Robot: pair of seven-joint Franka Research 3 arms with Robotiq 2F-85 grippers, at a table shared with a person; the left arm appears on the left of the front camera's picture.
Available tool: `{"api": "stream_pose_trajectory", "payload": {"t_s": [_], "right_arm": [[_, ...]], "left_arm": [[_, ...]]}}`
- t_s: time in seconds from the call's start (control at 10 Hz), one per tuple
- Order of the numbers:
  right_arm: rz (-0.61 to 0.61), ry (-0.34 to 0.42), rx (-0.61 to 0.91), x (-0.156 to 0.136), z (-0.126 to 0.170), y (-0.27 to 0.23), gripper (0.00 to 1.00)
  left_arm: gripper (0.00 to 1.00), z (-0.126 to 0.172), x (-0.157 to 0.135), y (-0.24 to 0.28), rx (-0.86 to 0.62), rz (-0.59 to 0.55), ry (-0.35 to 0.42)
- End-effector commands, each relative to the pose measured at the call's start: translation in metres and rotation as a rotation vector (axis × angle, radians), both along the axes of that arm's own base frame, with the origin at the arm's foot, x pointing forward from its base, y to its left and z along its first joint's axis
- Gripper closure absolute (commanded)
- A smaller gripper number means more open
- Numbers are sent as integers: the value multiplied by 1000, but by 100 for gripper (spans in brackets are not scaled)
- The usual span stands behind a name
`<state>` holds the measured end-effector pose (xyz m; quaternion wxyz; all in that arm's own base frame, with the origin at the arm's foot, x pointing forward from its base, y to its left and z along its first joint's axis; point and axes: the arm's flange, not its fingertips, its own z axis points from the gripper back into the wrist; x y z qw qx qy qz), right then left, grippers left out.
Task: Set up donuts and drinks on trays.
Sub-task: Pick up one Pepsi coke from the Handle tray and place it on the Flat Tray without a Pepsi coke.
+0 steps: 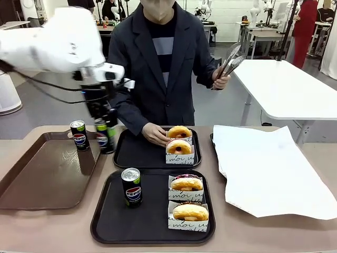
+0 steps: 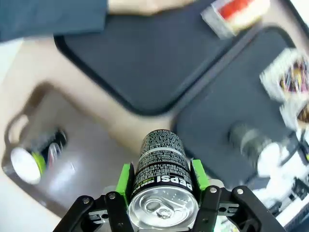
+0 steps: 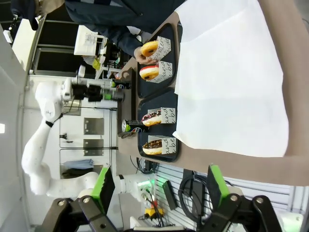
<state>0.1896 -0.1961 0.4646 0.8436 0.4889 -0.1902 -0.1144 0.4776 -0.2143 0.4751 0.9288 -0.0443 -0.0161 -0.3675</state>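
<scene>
With the left claw (image 2: 161,186) clamped on a can (image 2: 161,174), it needs setting on the far tray (image 1: 137,153), while the right claw (image 3: 159,193) gapes empty

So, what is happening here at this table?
The left pincer grips a Pepsi can between the brown tray and the far black tray. The person's hand sets a sleeved donut on that tray. The near black tray holds one can and two donuts. The right pincer is open.
</scene>
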Motion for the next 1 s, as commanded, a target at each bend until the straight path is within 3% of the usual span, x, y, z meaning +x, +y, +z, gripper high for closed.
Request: {"api": "stream_pose_trajectory", "payload": {"t_s": [0.0,0.1,0.4,0.6,0.8,0.9], "right_arm": [[5,-23,10,1,0,0,0],[5,-23,10,1,0,0,0],[5,-23,10,1,0,0,0],[5,-23,10,1,0,0,0],[5,-23,10,1,0,0,0],[5,-23,10,1,0,0,0]], "left_arm": [[42,23,-80,57,-49,-85,-29],[42,17,-92,59,-31,-76,-53],[42,19,-77,47,-20,-96,-33],[42,23,-68,26,-12,-79,-87],[42,18,-29,-14,8,-28,-96],[42,13,6,-43,44,16,-103]]}}
